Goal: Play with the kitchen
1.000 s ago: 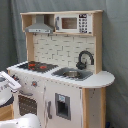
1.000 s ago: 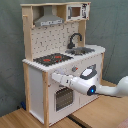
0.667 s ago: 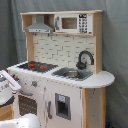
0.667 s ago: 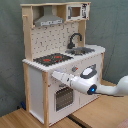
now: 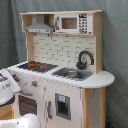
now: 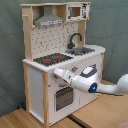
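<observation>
Reaching toward the front panel of the kitchen [image 6: 60, 75], the single Panda arm [image 6: 107, 89] extends from the second exterior view's right, its gripper [image 6: 56, 73] pressed close to the white face just below the stovetop [image 6: 52, 58] and above the windowed oven door [image 6: 63, 97]. Whether the claw is open, closed or gripping anything cannot be told from either view. The kitchen stands upright on a wooden floor [image 6: 100, 112] before a grey curtain [image 6: 10, 50]; in the first exterior view it fills the centre [image 5: 65, 65], with the grey hood [image 5: 40, 27] and microwave [image 5: 75, 23] on top, the black faucet [image 5: 85, 59] over the sink [image 5: 72, 74], and only a white part of the arm [image 5: 6, 87] showing at the first exterior view's left edge. Judged step: an approach to the control strip or the oven handle, with contact likely but not confirmed. The next move probably calls for a small, steady advance onto a knob or the handle, followed by a turn or a pull square to the door, with light force so that the toy does not slide. Compared with the pictures of 1.0 s and 0.7 s ago, the gripper has turned in place and the kitchen has not shifted; the wrist's turn is plain.
</observation>
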